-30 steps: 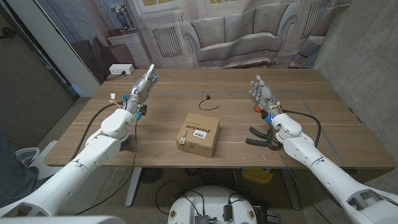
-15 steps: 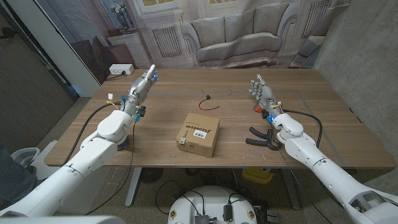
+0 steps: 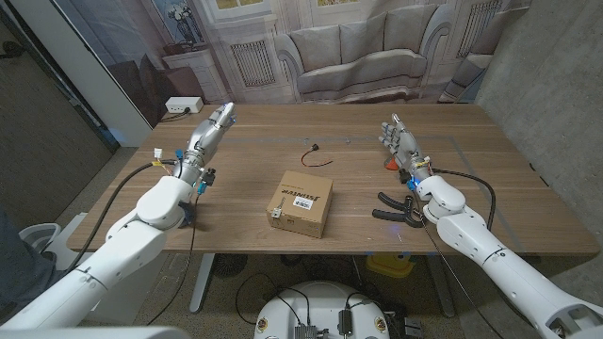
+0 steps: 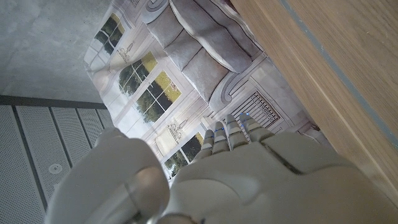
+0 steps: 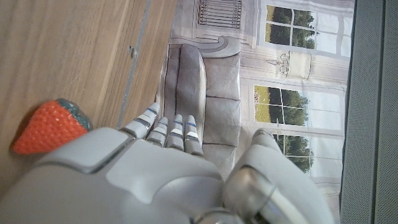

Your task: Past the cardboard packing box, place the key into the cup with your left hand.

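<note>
A small dark key point(image 3: 312, 148) on a thin red cord lies on the wooden table point(image 3: 245, 179), beyond the cardboard packing box point(image 3: 301, 203) that sits near the front middle. My left hand point(image 3: 211, 128) hovers over the table's far left part, well left of the key, with its fingers stretched out and nothing in them. In the left wrist view the back of the left hand point(image 4: 242, 177) points past the table's edge point(image 4: 323, 68). My right hand point(image 3: 399, 141) stands open at the right, fingers up and empty; the right hand point(image 5: 155, 168) is also seen from behind.
A red toy strawberry point(image 3: 390, 163) lies beside my right hand; the strawberry point(image 5: 48, 127) shows close by in the right wrist view. Black pliers point(image 3: 395, 206) lie at the right front. A white power strip point(image 3: 184, 105) sits on the table's back left corner.
My left arm has swung a little to the left and its hand has tilted outward. The right hand has shifted slightly to the right. Box and key have not moved.
</note>
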Controlling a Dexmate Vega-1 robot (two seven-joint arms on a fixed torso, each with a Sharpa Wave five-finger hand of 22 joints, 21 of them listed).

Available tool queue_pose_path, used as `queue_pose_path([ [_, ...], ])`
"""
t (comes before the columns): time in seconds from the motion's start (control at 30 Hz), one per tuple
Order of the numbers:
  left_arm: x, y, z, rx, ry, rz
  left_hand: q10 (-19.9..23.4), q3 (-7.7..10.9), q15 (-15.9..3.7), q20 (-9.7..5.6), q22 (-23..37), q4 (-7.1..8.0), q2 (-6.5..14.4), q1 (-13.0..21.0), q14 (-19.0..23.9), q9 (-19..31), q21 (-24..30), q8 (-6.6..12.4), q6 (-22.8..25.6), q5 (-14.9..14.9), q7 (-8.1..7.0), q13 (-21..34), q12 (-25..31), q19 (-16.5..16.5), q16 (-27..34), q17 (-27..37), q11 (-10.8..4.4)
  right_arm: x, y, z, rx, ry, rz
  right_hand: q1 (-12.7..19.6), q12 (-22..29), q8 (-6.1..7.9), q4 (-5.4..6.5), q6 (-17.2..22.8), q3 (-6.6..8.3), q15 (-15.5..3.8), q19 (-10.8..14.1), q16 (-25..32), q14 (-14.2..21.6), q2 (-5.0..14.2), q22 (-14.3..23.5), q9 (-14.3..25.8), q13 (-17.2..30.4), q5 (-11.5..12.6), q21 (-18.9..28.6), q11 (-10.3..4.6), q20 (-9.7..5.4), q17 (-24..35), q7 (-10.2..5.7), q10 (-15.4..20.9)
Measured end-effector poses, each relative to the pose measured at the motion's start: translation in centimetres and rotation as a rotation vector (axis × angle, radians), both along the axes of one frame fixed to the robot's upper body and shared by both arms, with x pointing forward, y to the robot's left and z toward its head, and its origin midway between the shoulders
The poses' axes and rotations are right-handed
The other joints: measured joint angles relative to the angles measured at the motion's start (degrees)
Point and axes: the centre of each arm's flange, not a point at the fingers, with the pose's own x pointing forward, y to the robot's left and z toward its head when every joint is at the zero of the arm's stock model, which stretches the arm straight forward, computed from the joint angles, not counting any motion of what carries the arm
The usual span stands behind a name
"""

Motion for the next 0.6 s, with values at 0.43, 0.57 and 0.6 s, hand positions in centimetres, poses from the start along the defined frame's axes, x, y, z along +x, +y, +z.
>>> queue_pose_path([
  [0.43,-2.8,0.2,-1.8,0.053,-0.052,0.054,0.5,0.24,-0.17,-0.31,0.0,-0.23,0.1,0.8,0.9,0.0,0.0,0.00,0.6,0.0,-0.20,0.0,0.0,0.3,0.0,0.0,-0.10,-1.3,0.7,-0.9,0.021,-0.008,-0.007,0.0,0.0,0.22,-0.26,0.0,-0.24,0.00,0.0,0.0,0.0,0.02,0.0,0.0,0.0,0.0,0.0,0.00,0.00,0.0,0.00,0.0],
  [0.57,-3.6,0.0,-2.3,0.068,-0.077,0.057,0.8,0.00,-0.26,-0.18,0.0,-0.47,0.1,0.8,1.0,0.0,0.0,0.00,0.6,0.0,-0.20,0.0,0.0,0.4,0.0,0.0,-0.20,-1.8,0.8,-1.2,0.023,-0.008,-0.013,0.0,0.0,0.22,-0.26,0.0,-0.24,0.00,0.0,0.0,0.0,0.02,0.0,0.0,0.0,0.0,0.0,0.00,0.00,0.0,0.00,0.0],
  [0.6,-3.7,0.0,-2.6,0.064,-0.072,0.057,0.8,0.00,-0.26,-0.01,0.0,-0.47,0.1,0.9,1.0,0.0,0.0,0.00,0.6,0.0,-0.20,0.0,0.0,0.7,0.0,0.0,-0.21,-1.8,0.8,-1.2,0.024,-0.008,-0.014,0.0,0.0,0.22,-0.26,0.0,-0.24,0.00,0.0,0.0,0.0,0.02,0.0,0.0,0.0,0.0,0.0,0.00,0.00,0.0,0.00,0.0],
])
